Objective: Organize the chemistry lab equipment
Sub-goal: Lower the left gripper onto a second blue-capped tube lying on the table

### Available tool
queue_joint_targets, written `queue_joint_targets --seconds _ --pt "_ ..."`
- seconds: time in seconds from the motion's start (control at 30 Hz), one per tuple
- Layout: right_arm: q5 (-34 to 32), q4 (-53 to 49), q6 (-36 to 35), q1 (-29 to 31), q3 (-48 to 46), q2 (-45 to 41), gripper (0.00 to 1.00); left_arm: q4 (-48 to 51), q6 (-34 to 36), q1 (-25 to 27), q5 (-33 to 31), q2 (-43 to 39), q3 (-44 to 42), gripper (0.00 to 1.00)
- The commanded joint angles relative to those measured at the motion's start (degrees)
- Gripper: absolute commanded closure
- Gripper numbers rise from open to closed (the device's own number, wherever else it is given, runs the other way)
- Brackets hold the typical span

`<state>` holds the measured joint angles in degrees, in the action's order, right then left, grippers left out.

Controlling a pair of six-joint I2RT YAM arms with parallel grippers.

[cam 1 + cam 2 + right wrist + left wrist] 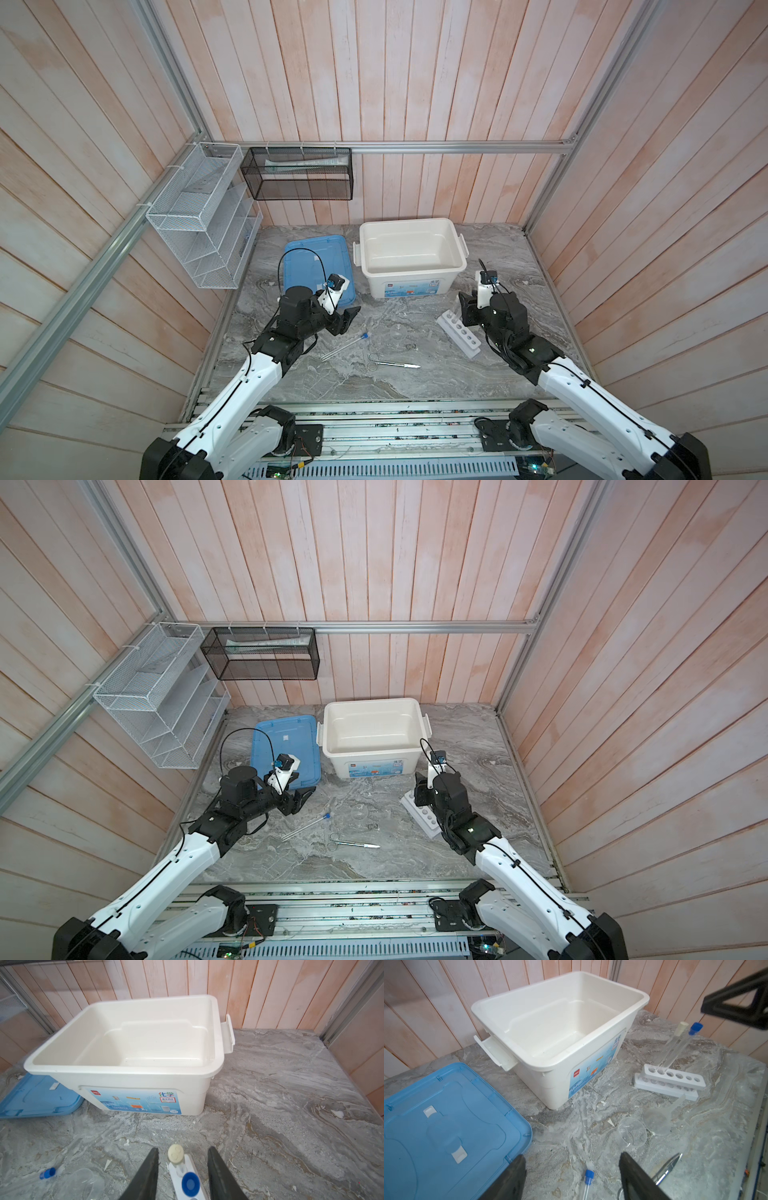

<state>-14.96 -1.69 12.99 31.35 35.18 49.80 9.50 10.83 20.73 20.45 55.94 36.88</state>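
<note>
Only the right wrist view shows the right tool (183,1148) released, a jaw each side of two tubes (175,1153) upright in the rack (461,336) — the desk's (415,382) 3 o'clock — left tool (572,1155) released, empty.

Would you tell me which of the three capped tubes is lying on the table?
The blue-capped tube near the left gripper; the other blue-capped tube and the white-capped tube stand in the white rack.

Far centre: the white bin (409,286) blocks low passage. The blue lid (309,259) lies flat just left of it. Right: the six-hole rack (459,334) carries two upright tubes (675,1047). The tabletop (498,257) right of the bin is clear.
</note>
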Motion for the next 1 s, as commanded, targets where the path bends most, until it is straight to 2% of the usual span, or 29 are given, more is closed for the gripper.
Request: queue_joint_targets --seconds 0.0,0.13,0.27,0.47,0.63,0.73,0.97 --pt "-1.01 -1.76 -2.1 0.34 2.19 -2.44 0.59 7.57 6.49 2.18 -0.38 1.15 0.63 0.28" --pt "-1.99 -2.14 -4.31 0.04 2.75 -4.25 0.59 14.29 11.08 3.87 -4.83 3.77 1.46 0.29" --pt "-1.96 -2.2 -6.31 -0.41 3.53 -5.48 0.59 16.88 14.26 4.32 -8.22 4.06 1.61 0.3" --pt "0.28 -0.78 -7.46 -2.14 3.85 -5.81 0.59 21.63 17.12 4.41 -9.03 6.75 2.87 0.3" --pt "2.82 0.2 -7.72 -3.22 4.67 -5.31 0.59 20.87 20.62 6.77 -14.4 8.93 -0.14 0.31" --pt "3.93 1.33 -7.59 -3.39 3.87 -5.33 0.59 18.75 20.19 6.95 -14.69 8.31 -1.58 0.3" --pt "5.93 3.09 -6.84 -3.69 3.02 -5.23 0.59 20.73 22.26 7.48 -17.61 10.44 -1.94 0.31"
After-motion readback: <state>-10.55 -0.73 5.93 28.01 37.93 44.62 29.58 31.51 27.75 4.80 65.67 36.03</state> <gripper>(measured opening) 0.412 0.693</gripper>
